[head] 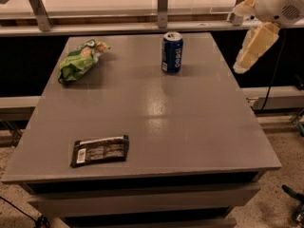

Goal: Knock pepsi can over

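The pepsi can (172,52), dark blue with white lettering and a silver top, stands upright at the back middle of the grey table (190,127). My gripper (250,50), cream-coloured, hangs in the air off the table's right edge near the back. It is to the right of the can, higher than the can's top, and well apart from it. It holds nothing that I can see.
A green snack bag (80,60) lies at the back left of the table. A flat black wrapped bar (100,150) lies near the front left. A light counter with metal posts (163,4) runs behind the table. A cable lies on the floor at the front left.
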Available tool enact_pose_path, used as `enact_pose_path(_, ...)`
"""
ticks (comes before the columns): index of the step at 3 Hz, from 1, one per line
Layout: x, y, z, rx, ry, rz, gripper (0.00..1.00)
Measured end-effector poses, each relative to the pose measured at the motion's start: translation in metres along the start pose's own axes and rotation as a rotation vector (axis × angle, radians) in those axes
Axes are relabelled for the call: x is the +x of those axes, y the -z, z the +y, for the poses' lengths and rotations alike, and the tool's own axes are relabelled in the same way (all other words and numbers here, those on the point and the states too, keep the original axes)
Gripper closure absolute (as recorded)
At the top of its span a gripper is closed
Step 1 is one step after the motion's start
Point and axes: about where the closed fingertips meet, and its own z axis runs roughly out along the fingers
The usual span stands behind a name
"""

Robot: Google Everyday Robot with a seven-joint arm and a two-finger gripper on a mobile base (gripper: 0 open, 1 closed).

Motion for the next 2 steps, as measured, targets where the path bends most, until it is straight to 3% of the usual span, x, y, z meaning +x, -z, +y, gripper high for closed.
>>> enact_pose_path(1, -0.029, -0.029, -0.036, 0.011, 0.031, -0.173, 0.0)
enact_pose_path(2, -0.048, -0.042, -0.051, 0.042, 0.05, -0.267, 0.0)
